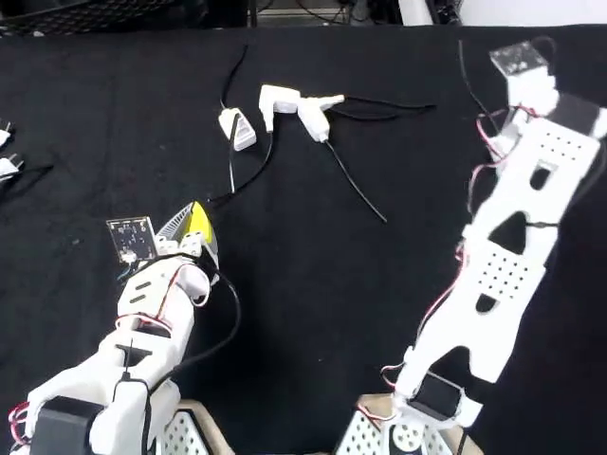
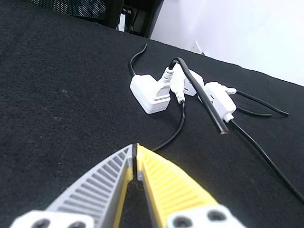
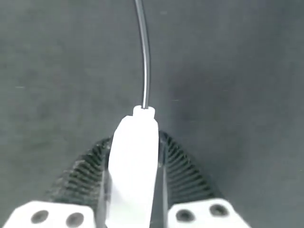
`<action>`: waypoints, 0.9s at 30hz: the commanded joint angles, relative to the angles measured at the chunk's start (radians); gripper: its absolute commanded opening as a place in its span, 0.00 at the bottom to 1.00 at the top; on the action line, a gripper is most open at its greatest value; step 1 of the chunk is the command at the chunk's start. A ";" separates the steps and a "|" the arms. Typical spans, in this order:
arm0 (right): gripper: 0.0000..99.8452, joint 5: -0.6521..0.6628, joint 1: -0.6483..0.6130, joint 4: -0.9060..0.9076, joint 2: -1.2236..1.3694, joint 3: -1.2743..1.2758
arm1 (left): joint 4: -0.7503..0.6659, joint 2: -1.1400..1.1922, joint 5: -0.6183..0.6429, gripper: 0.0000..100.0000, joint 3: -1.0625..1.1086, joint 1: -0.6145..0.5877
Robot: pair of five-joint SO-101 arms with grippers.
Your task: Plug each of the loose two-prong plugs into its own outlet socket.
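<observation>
Low at the near left of the black cloth-covered table (image 1: 313,313), the left arm (image 1: 142,322) sits folded. Its grey-and-yellow left gripper (image 2: 136,153) points across the cloth and is pinched together on nothing near a thin black cable (image 2: 182,116), which leads to the white plastic outlet sockets (image 2: 149,92) clustered mid-table. Along the right side, the white right arm (image 1: 517,246) stretches toward the far edge. Its right gripper (image 3: 135,140) clamps a white plastic plug (image 3: 133,166), the cord running straight away from it.
</observation>
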 commanded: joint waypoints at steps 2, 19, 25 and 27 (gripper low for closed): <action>0.01 -0.040 -0.121 0.025 -0.303 0.308 | -0.003 -0.008 -0.003 0.03 0.015 -0.008; 0.01 0.003 -0.721 -0.189 -1.004 1.457 | -0.074 -0.014 -0.003 0.03 0.015 -0.208; 0.01 -0.064 -0.984 -0.382 -1.046 1.639 | -0.074 -0.015 0.002 0.03 0.015 -0.294; 0.01 -0.095 -1.062 -0.439 -1.044 1.670 | -0.078 -0.015 0.002 0.03 0.015 -0.320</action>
